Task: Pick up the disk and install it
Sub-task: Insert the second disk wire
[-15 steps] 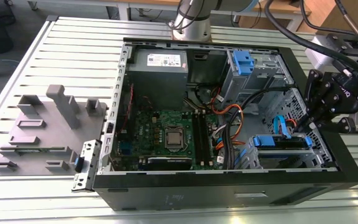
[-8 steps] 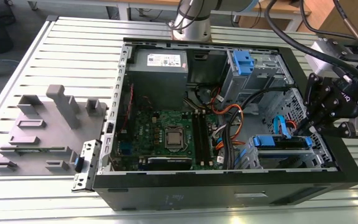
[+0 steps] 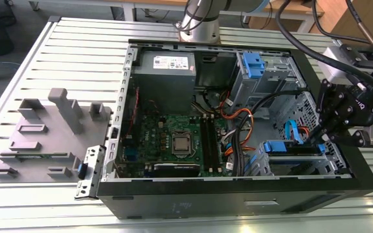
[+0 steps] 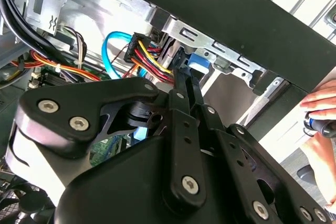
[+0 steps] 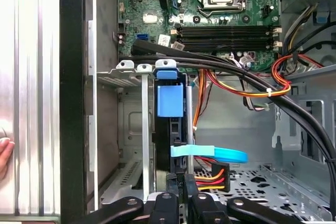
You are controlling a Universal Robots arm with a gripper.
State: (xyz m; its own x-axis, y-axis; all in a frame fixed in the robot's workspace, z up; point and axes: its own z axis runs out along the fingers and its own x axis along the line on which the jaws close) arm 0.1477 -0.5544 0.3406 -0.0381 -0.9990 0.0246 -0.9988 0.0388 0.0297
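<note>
The hand (image 3: 317,141) reaches down into the open computer case (image 3: 238,196) at the exterior view's right, at the drive cage (image 5: 131,129); in the second wrist view its two fingers (image 4: 181,95) lie side by side, closed, with nothing visible between them; their tips are cut off by the picture's edge in the first wrist view and half lost in dark metal in the second.

The disk (image 5: 170,100) stands on edge inside a slot of the cage, showing mostly its blue rail and a dark narrow side; its label is hidden. The hand's tips sit at the disk's end; whether they touch it I cannot tell. A blue data cable (image 5: 220,155) and a plug with red, yellow and black wires (image 5: 210,174) lie just beside that end; thick black cables (image 5: 236,72) cross over the cage and cover part of the motherboard (image 3: 173,141).

The case lies on a slatted metal surface (image 3: 76,53); a grey plastic fixture (image 3: 44,131) rests just beside it at the exterior view's left.

A person's fingertips (image 4: 323,108) show at the frame edge, outside the case wall, holding something blue and dark that is too cropped to identify.
</note>
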